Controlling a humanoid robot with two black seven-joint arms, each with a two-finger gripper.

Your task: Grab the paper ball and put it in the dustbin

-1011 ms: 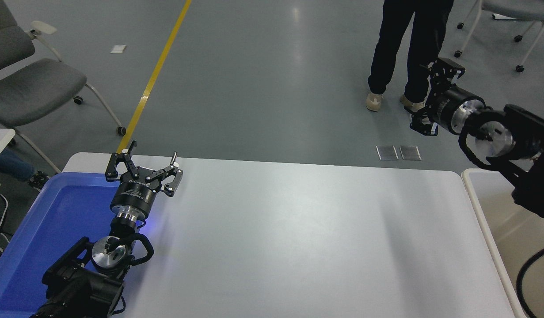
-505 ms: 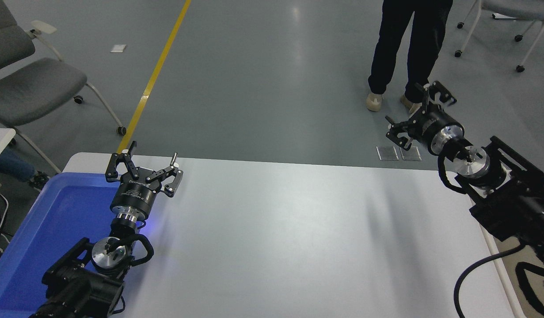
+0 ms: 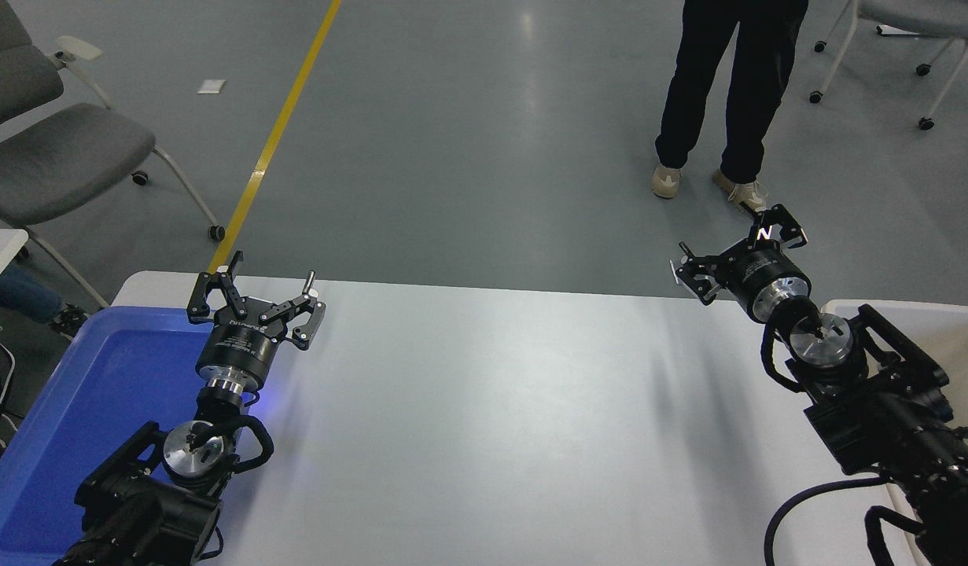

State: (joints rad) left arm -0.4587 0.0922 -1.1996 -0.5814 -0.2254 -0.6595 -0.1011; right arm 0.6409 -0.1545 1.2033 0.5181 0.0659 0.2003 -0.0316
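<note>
Tan paper ball is nowhere we can see, perhaps already inside the dustbin [image 3: 845,308] at the worktop's [image 3: 491,409] right edge. Our right pincer [image 3: 739,251] hangs nearest, spread and empty; left pincer [image 3: 255,303] parked, also spread.

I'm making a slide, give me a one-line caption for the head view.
Both open grippers, left and right, held above the white table between blue tray and dustbin.

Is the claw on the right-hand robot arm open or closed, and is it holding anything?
Open and empty. The right gripper has its two fingers spread wide apart over the table's far right corner, with nothing between them.
</note>
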